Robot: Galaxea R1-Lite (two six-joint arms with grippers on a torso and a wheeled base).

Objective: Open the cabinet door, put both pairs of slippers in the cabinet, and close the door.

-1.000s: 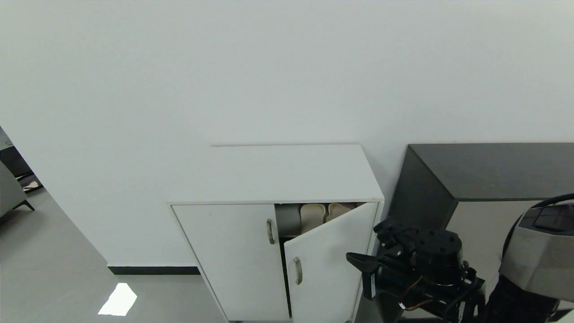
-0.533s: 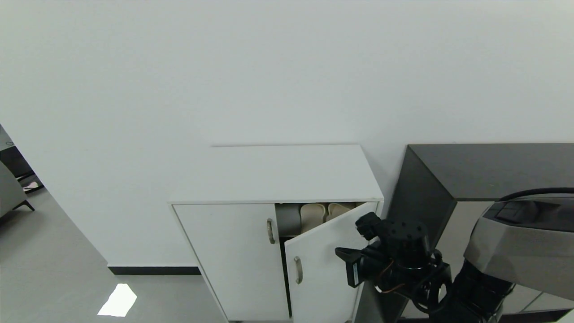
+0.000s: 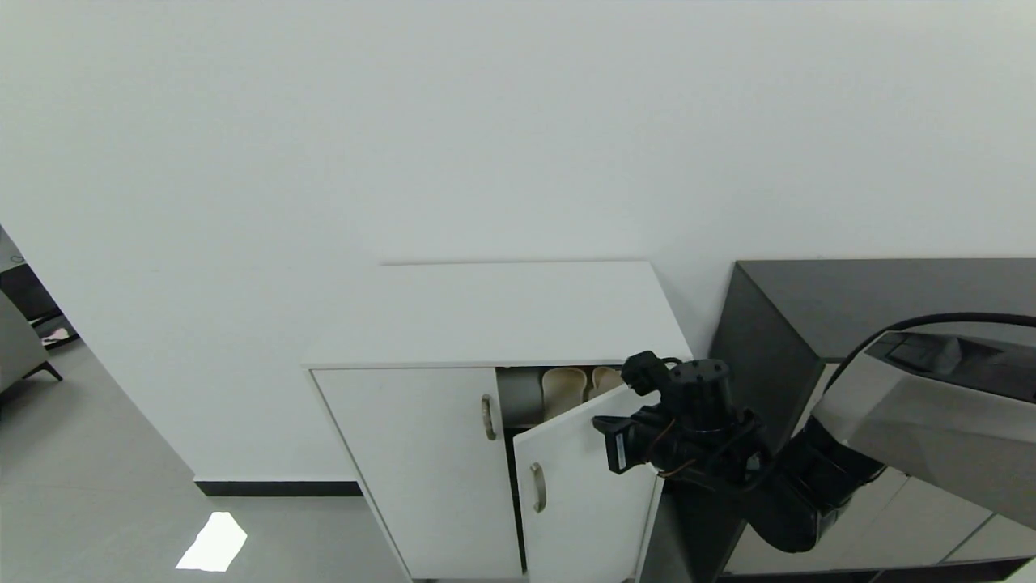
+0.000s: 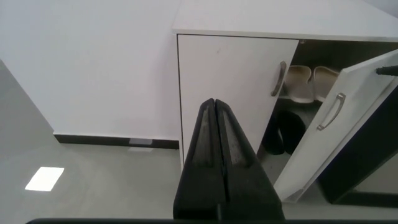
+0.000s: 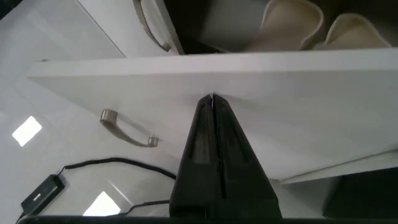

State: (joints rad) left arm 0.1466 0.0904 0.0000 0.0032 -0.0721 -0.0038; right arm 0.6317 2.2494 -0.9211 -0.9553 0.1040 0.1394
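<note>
Moving within the last second to the top edge of the half-open white cabinet door (image 3: 583,453), the right gripper (image 5: 212,101), jaws shut and empty like those of the left gripper (image 4: 214,102), seems set to push it closed over the beige slippers (image 3: 565,389) shelved inside.

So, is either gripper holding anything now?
Nothing is held. The right gripper, shut, has its tips against the outer face of the half-open door; the left gripper, shut, hangs free.
</note>
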